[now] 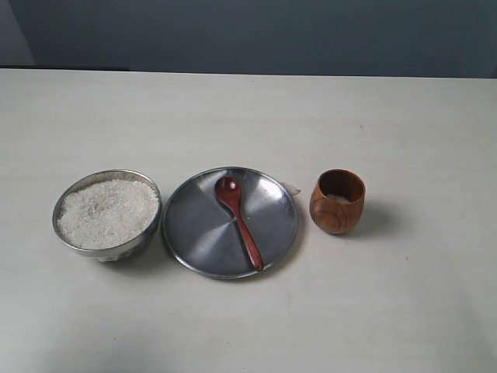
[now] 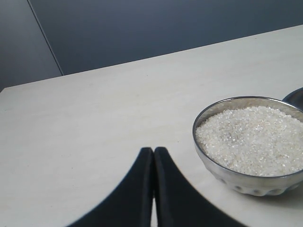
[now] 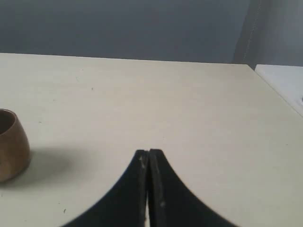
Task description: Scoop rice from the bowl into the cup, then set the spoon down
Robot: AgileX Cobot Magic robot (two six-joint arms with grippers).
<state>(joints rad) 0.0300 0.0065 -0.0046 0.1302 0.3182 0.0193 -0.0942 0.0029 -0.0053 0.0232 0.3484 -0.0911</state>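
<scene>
A shiny steel bowl [image 1: 107, 214] heaped with white rice [image 1: 107, 211] stands at the left of the table. The reddish-brown wooden spoon [image 1: 239, 221] lies on the flat steel plate [image 1: 194, 225] in the middle, its oval bowl toward the far side. The brown wooden cup [image 1: 337, 201] stands to the plate's right with a little rice inside. Neither arm shows in the exterior view. My left gripper [image 2: 154, 150] is shut and empty, with the bowl [image 2: 251, 179] and rice [image 2: 251, 139] beside it. My right gripper [image 3: 148, 152] is shut and empty; the cup [image 3: 12, 144] sits off to one side.
A small pale scrap [image 1: 292, 188] lies by the plate's rim next to the cup. The pale table [image 1: 248, 116] ends at a dark blue-grey wall [image 1: 248, 35] behind. A white surface [image 3: 284, 80] borders the table in the right wrist view.
</scene>
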